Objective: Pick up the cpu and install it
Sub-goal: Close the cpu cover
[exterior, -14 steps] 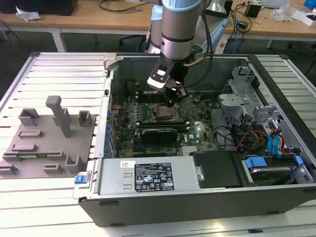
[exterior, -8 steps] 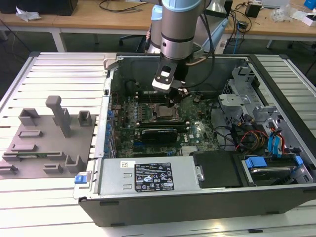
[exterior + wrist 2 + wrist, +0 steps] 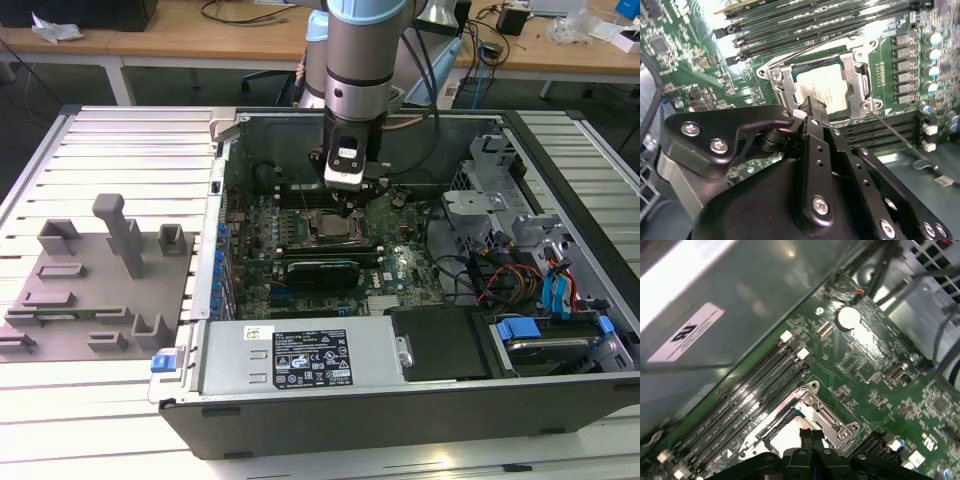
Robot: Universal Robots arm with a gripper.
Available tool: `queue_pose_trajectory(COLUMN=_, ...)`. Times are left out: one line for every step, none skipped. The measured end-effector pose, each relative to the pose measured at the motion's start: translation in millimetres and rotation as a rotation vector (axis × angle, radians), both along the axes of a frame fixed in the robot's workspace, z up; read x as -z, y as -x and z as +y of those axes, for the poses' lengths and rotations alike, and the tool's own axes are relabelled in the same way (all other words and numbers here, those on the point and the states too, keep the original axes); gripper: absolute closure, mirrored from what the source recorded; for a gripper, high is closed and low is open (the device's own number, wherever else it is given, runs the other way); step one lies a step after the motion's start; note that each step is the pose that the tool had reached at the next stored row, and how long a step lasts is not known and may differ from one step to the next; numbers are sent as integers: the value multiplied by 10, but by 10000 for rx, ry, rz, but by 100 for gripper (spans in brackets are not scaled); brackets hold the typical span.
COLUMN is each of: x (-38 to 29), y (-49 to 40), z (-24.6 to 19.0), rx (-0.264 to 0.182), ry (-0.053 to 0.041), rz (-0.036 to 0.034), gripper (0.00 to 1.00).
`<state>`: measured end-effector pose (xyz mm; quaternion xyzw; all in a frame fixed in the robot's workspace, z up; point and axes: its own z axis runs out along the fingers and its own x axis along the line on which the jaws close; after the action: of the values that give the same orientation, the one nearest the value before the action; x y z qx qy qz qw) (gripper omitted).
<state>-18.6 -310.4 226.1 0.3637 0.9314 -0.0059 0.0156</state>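
Observation:
The cpu [image 3: 827, 85], a flat silvery square, lies inside the metal-framed socket [image 3: 860, 75] of the green motherboard [image 3: 400, 250]. In the first wrist view the cpu [image 3: 786, 436] shows as a pale patch within the socket frame [image 3: 827, 415]. My gripper [image 3: 347, 208] hangs straight over the socket inside the computer case [image 3: 400, 390]. Its two black fingertips [image 3: 806, 433] are pressed together with nothing between them. In the second wrist view the gripper [image 3: 812, 106] sits just above one edge of the cpu; I cannot tell whether it touches.
Memory slots [image 3: 805, 22] run beside the socket. Another bank [image 3: 890, 127] lies on its other side with a thin wire lever [image 3: 900, 137]. A grey fixture plate [image 3: 90, 290] with plastic blocks lies at the exterior view's left. Cables and drive bays [image 3: 540, 270] crowd the case's right part.

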Motion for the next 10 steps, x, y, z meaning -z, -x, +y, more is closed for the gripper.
queue_pose_trajectory(x=0, y=0, z=0, rx=-278, ry=3, rz=0, gripper=89)
queue_pose_trajectory(x=0, y=0, z=0, rx=-468, ry=4, rz=0, gripper=89)
queue_pose_trajectory(x=1, y=0, z=0, rx=-751, ry=7, rz=0, gripper=89)
queue_pose_trajectory(x=1, y=0, z=0, rx=-1013, ry=9, rz=0, gripper=89)
queue_pose_trajectory(x=1, y=0, z=0, rx=-1236, ry=11, rz=0, gripper=89)
queue_pose_trajectory(x=1, y=0, z=0, rx=-1481, ry=13, rz=0, gripper=89)
queue_pose_trajectory(x=1, y=0, z=0, rx=-1738, ry=15, rz=0, gripper=89)
queue_pose_trajectory(x=2, y=0, z=0, rx=-1913, ry=16, rz=0, gripper=89)
queue_pose_trajectory(x=2, y=0, z=0, rx=-2234, ry=18, rz=0, gripper=89)
queue_pose_trajectory(x=3, y=0, z=0, rx=-2507, ry=18, rz=0, gripper=89)
